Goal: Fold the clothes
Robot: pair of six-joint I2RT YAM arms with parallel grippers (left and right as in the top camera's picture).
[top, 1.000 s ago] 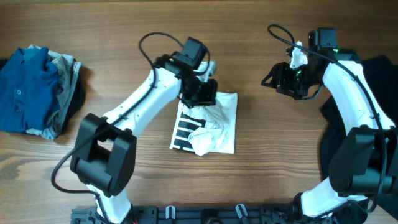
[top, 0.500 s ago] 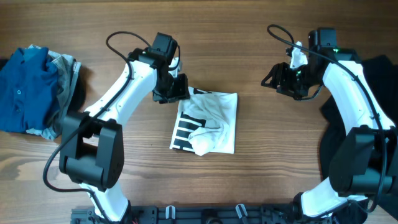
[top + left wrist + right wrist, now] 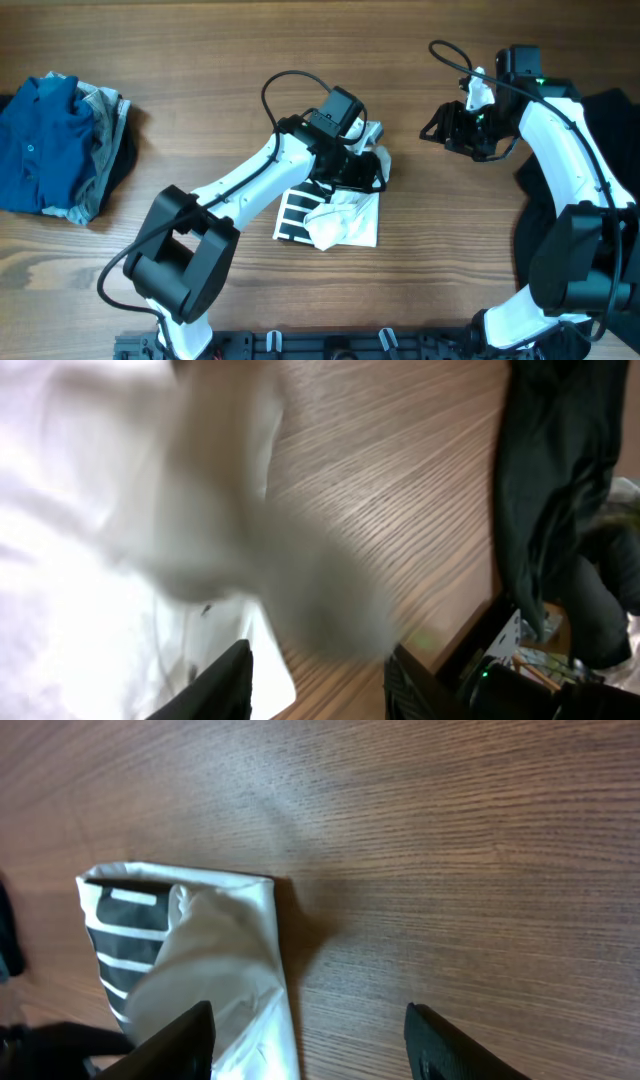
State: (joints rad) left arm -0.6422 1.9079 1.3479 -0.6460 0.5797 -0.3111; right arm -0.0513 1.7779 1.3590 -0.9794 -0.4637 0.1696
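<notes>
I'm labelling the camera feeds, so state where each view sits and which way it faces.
Overhead: above the table, facing straight down; both arms, left tool over the T-shirt, right tool off it.
Left wrist: on the left arm, over the blurred T-shirt; its fingers show below.
Right wrist: on the right arm, facing down at the table; its fingers show below.
Shared: overhead and right wrist both show the striped T-shirt.
</notes>
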